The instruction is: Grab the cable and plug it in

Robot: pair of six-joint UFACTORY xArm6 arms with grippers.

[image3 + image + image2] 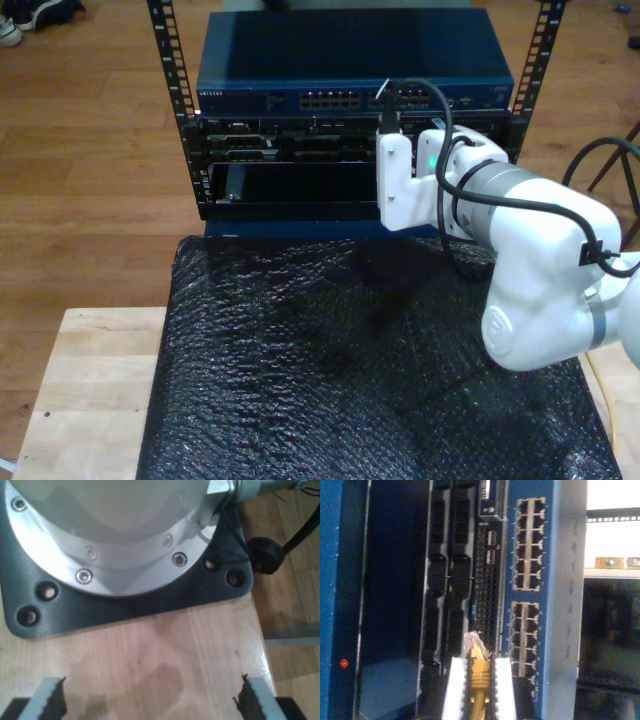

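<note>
Between the white serrated pads (454, 690) of my second gripper (477, 690) sits the cable (480, 685), pinched at its yellow-orange boot with the clear plug (474, 644) sticking out toward the rack. Beyond the plug, at about one o'clock in the second wrist view, lie the two blocks of network ports (526, 640) on the blue switch (560, 605); the plug faces the dark module column beside them, not a socket. In the exterior view the second arm (520, 260) reaches the rack front (300, 150) at one o'clock of the black mat (300, 370).

My first gripper (150, 700) is spread wide, empty, over a wooden bench (165, 650) near a robot base flange (125, 575).

Grabbing looks done; insertion is in hand. Next I judge the plug needs aligning with a port, then a straight push.
</note>
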